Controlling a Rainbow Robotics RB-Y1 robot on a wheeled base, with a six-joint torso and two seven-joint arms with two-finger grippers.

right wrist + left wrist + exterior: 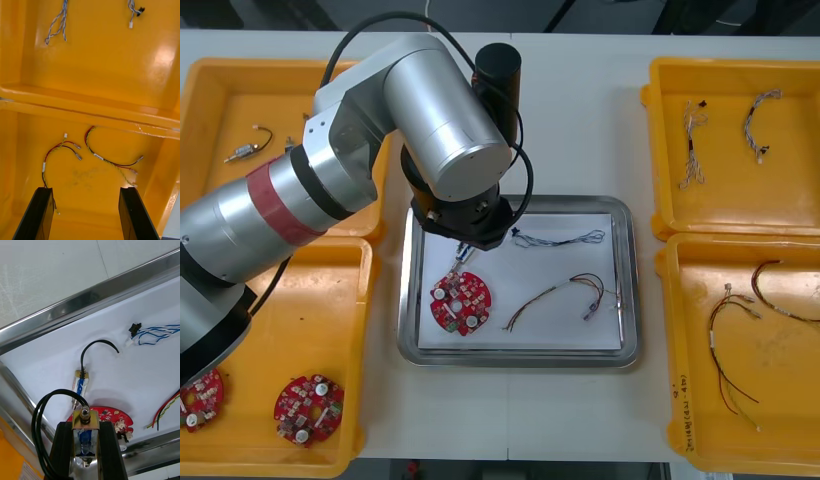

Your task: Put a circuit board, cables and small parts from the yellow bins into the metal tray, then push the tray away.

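My left gripper (463, 255) hangs over the far-left part of the metal tray (628, 290). It is shut on a small metal part (85, 435) with a looping black cable (41, 408). A second small metal part (80, 384) with a black cable lies on the white liner just beyond the fingertips. In the tray lie a round red circuit board (460, 303), a blue and white cable (565, 238) and a red and yellow cable (565, 293). My right gripper (85, 215) stands open above red and yellow cables (108, 157) in a yellow bin (93, 112).
The near-left yellow bin (360, 300) holds two circuit boards (308, 408). In the far-left bin (210, 100) lie small metal parts (248, 148) with black cables. Blue and white cables (692, 140) lie in the far-right bin, red and yellow cables (730, 340) in the near-right one.
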